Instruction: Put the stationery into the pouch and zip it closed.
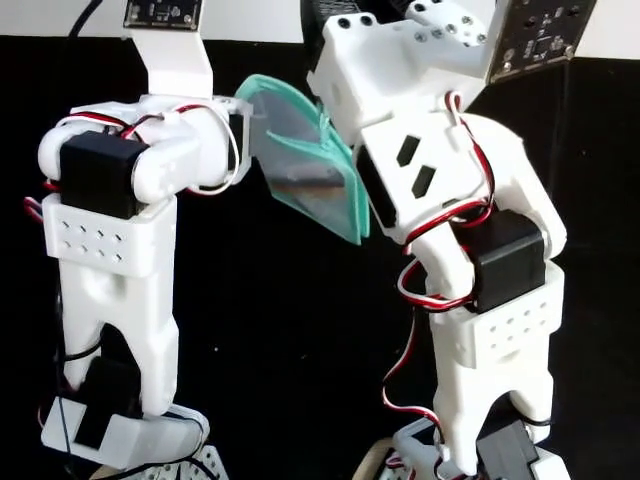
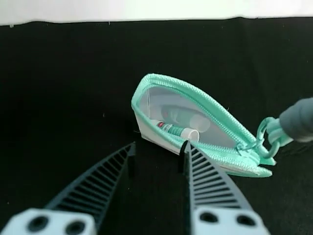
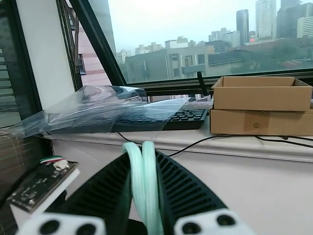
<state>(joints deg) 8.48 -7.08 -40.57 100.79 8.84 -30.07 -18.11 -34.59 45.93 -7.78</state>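
Aloft, mint pouch (image 2: 171, 100) unzipped; tube (image 2: 176, 129) inside, label print unreadable. Right gripper (image 3: 144, 152) pinches its loop (image 3: 142, 186); left gripper (image 2: 159, 148) slightly parted, empty.

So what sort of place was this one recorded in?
Probably an office or lab in a city: a keyboard under plastic and cardboard boxes on the sill, towers through the window.

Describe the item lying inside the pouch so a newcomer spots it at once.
Against the black table, find the mint-green pouch, zip open. Inside its mouth lies a small white tube; red and green marks set it apart from the paler shape behind.
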